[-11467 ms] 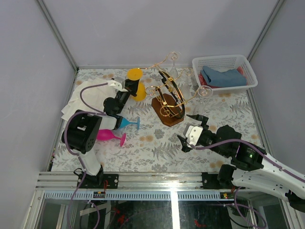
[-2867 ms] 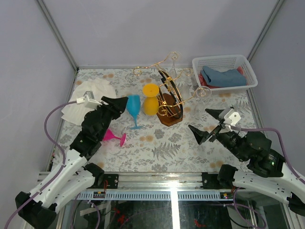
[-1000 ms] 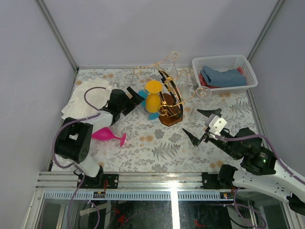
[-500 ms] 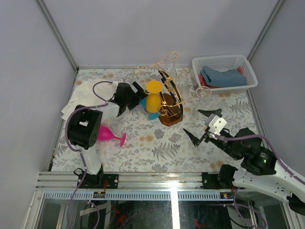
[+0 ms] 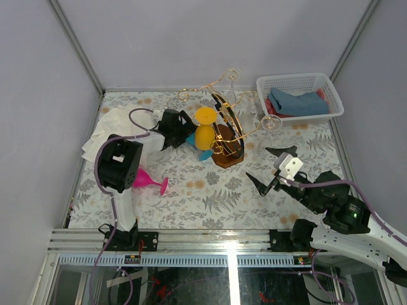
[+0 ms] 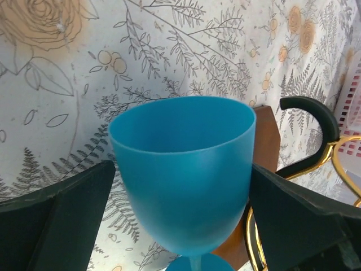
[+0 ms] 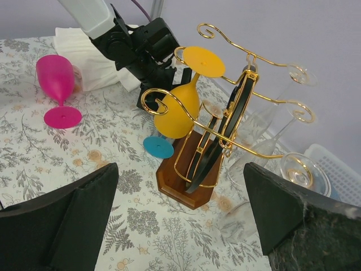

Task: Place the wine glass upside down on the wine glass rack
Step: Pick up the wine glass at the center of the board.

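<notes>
yellow glass point(image 5: 204, 131) tight against rack point(image 5: 227, 141)

Blue wine glass point(image 6: 183, 175) on its side, beside wine glass rack point(image 5: 226, 136).

Table point(image 5: 210, 197) I see wears floral fern-print cloth. Resting on it: wooden-based wine glass rack point(image 5: 224, 136) centre-back, white basket point(image 5: 299, 95) far right corner, pink glass point(image 5: 147, 181) on its side left, white cloth point(image 5: 111, 127) far left.

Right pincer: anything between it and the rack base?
No. In the right wrist view, only bare patterned tablecloth lies between the open right pincer and the wine glass rack base.
</notes>
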You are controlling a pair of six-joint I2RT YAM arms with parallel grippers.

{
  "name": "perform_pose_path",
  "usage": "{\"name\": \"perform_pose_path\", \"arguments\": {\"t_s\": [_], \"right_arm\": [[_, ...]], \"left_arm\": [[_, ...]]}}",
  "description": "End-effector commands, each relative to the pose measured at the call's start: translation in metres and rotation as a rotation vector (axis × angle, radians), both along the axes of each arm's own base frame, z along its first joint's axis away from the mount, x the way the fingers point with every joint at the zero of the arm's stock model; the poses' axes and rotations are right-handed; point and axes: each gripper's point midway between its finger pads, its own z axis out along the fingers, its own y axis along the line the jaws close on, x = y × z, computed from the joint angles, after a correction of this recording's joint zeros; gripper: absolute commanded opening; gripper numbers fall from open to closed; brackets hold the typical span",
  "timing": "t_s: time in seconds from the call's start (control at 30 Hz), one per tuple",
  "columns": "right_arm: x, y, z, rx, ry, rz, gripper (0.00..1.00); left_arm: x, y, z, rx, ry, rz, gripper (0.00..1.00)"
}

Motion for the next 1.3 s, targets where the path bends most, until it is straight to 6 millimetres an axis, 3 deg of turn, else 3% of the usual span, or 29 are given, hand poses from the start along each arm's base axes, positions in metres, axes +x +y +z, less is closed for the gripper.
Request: {"name": "perform_pose_path", "arguments": {"t_s": [0.0, 0.17, 0.33, 0.47, 0.6, 0.87, 0.9, 1.03, 1.27], "right_arm": [[0.001, -0.011, 0.025, 0.075, -0.023, -0.038, 0.99], [0.001, -0.015, 0.027, 0.081, -0.026, -0.047, 1.0], [0.001, -0.018, 0.027, 0.08, -0.028, -0.056, 0.99], [0.0, -0.02, 0.027, 0.086, -0.028, -0.061, 1.0], [0.001, -0.023, 0.027, 0.09, -0.027, -0.069, 0.99], [0.001, -0.029, 0.025, 0.068, -0.072, -0.08, 0.99], [-0.001, -0.026, 0.028, 0.072, -0.09, -0.06, 0.99], [-0.009, -0.008, 0.03, 0.008, -0.135, 0.049, 0.99], [-0.032, 0.056, 0.018, -0.184, -0.167, 0.384, 0.99]], "left_arm": [[0.005, 0.0, -0.009, 0.042, 0.028, 0.039, 1.0], [0.003, 0.004, -0.019, 0.056, 0.055, 0.06, 0.98], [-0.005, 0.011, -0.017, 0.072, 0.035, 0.071, 0.79], [-0.012, 0.026, -0.004, 0.102, 0.004, 0.102, 0.68], [-0.027, 0.048, 0.013, 0.134, -0.028, 0.147, 0.67], [-0.083, 0.075, 0.057, 0.125, -0.136, 0.182, 0.67], [-0.09, 0.077, 0.072, 0.106, -0.171, 0.188, 0.67], [-0.119, 0.079, 0.099, 0.057, -0.234, 0.159, 0.66], [-0.163, 0.051, 0.143, -0.075, -0.311, -0.028, 0.64]]}}
